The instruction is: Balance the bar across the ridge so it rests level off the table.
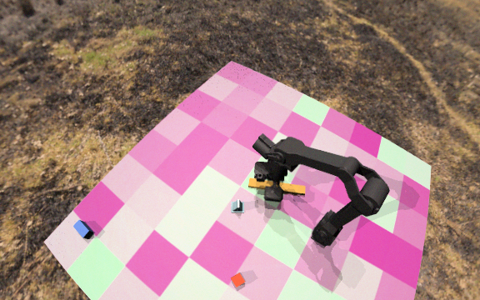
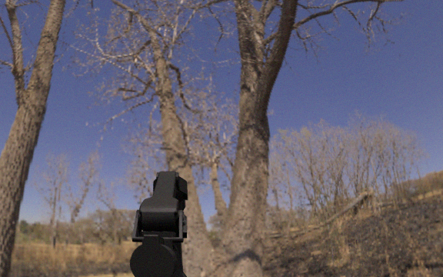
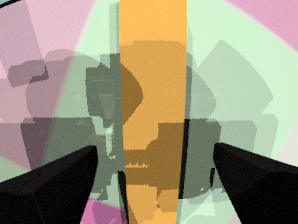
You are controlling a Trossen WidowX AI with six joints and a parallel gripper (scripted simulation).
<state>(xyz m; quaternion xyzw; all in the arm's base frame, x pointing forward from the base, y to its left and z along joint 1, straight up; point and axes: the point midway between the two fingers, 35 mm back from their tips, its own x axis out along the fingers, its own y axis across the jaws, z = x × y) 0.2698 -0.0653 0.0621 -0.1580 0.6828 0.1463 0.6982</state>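
The orange bar (image 1: 296,189) (image 3: 154,22) lies flat on the table, on a pale green square. In the wrist view it runs up and down the picture between the two black fingers. My gripper (image 1: 274,190) (image 3: 156,153) is open over the middle of the bar, one finger on each side, with a gap between each fingertip and the bar. The ridge (image 1: 237,207), a small grey piece with a raised peak, stands left of the bar and slightly nearer the front, with nothing on it. The exterior view shows neither bar nor ridge.
A blue block (image 1: 82,229) lies near the table's left corner. A red-orange cube (image 1: 237,280) lies toward the front edge. The arm (image 1: 323,160) (image 2: 160,219) reaches in from the right, its base right of the ridge. The table (image 1: 212,235) is a checkered pink, white and green surface.
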